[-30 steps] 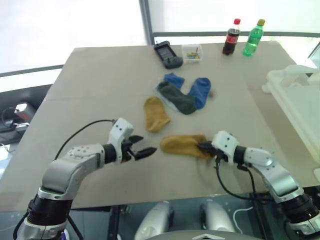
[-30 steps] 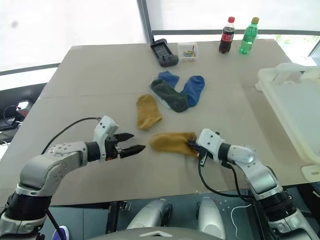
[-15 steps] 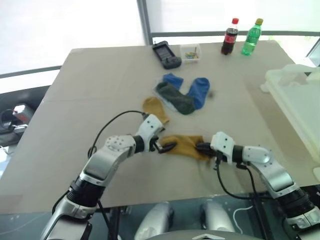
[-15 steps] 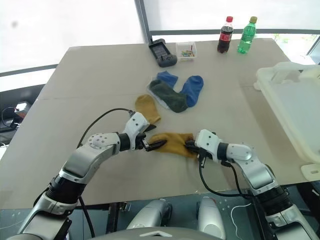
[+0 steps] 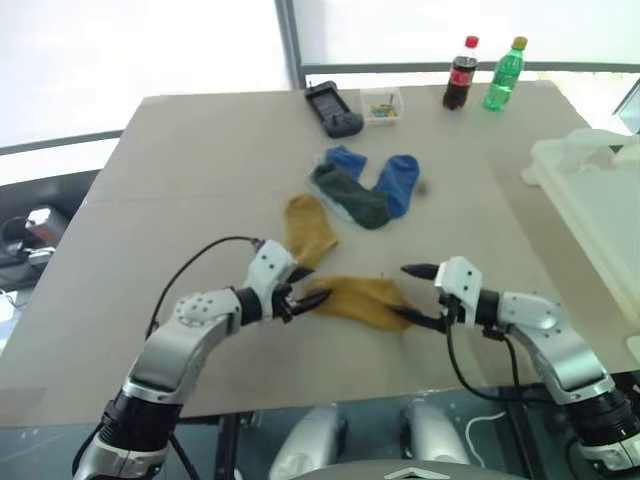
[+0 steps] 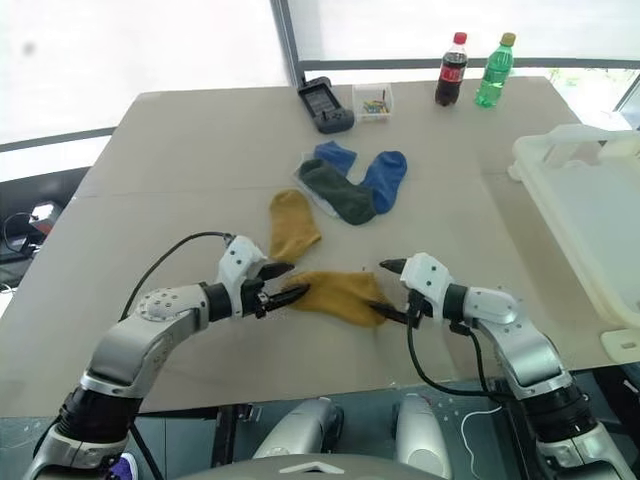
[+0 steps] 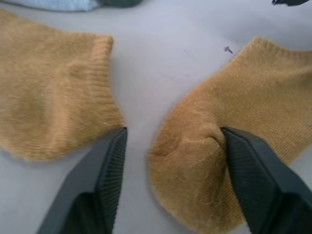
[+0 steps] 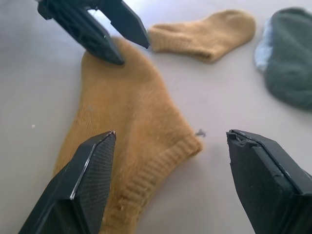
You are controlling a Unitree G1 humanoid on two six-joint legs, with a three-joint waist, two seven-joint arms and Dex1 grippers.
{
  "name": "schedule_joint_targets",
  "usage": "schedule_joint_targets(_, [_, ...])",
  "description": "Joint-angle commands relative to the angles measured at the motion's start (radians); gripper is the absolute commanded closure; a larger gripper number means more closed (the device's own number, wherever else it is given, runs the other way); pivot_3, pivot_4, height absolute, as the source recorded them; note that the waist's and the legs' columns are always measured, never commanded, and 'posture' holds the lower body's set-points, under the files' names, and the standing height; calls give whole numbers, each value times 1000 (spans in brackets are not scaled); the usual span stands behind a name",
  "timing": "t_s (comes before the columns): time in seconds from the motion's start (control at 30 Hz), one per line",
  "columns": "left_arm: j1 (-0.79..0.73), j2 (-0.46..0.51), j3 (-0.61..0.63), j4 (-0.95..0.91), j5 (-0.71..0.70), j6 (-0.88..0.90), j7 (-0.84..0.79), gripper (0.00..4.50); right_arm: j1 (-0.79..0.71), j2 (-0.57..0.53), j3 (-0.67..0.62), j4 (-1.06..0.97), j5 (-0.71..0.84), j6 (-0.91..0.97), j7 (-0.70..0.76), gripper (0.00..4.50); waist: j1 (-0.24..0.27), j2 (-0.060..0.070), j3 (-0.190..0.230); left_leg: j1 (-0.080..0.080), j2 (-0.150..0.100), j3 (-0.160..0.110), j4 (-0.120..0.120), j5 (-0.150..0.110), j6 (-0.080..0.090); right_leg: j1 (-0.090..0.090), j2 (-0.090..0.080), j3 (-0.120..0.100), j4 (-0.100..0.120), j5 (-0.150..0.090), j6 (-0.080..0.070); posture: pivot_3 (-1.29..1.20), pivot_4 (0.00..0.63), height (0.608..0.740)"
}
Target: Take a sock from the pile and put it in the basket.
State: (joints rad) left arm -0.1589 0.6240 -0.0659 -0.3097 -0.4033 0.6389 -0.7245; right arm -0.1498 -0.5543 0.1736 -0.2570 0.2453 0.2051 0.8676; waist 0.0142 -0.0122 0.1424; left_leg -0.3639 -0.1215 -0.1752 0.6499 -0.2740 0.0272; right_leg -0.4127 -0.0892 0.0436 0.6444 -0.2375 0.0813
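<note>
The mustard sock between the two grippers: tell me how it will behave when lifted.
The mustard sock lies flat and creased, so it will probably droop limply. Its knit looks thin, likely light. The ribbed fabric should grip rather than slip between the left gripper's fingers.

Bare table (image 5: 200, 180) lies open around the socks; the basket (image 5: 600, 210) walls the right edge.

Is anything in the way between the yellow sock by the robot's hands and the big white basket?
Nothing visible is. Bare table lies between the yellow sock and the basket on the robot's right. The right hand sits at the sock's basket-side end, fingers open.
</note>
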Motion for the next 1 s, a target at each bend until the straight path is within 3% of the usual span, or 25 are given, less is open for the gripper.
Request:
schedule_joint_targets(0.03, [-24,16,27,-40,-26,9,-26,735,6,-20,-59,-96,62,58,-5,1889,0,0,0,0,0,0,0,0,0,0,0,0,0,0,0,0,150,740])
schedule_joint_targets(0.17, [-17,3,15,-44,-20,17,-14,1877,8,-16,-32,-116,59,78,-4,3343,-3,0,0,0,0,0,0,0,0,0,0,0,-1,0,0,0,150,740])
schedule_joint_targets(0.23, [-6,-1,36,-73,-48,39,-12,2853,4,-7,-13,-119,54,81,-2,4341,-3,0,0,0,0,0,-1,0,0,0,0,0,-1,0,0,0,150,740])
schedule_joint_targets(0.3, [-2,-3,62,-95,-85,65,-15,3796,0,0,8,-113,43,77,0,4500,-2,0,1,0,0,0,-1,0,0,0,0,0,-1,0,0,0,150,740])
schedule_joint_targets(0.5, [31,32,29,-84,-53,49,-35,3796,-2,21,86,-55,-20,32,11,4500,-2,0,1,0,0,0,-1,0,0,0,0,0,-1,0,0,0,150,740])
schedule_joint_targets(0.67, [98,67,28,-71,-20,48,-32,3796,21,12,71,-61,-2,74,8,4500,-1,0,1,0,0,1,-1,0,0,-1,0,0,-1,0,0,0,150,740])
schedule_joint_targets(0.83, [107,81,-65,-77,28,41,-45,3796,39,-48,150,37,-119,-14,53,4500,0,1,0,2,0,1,-1,-1,0,1,0,0,-1,0,0,0,150,740])
schedule_joint_targets(1.0, [149,103,-29,-147,-13,90,-54,3796,69,-99,114,74,-117,-70,75,4500,0,1,-1,2,0,1,-1,-1,1,1,0,0,-2,0,0,0,150,740])
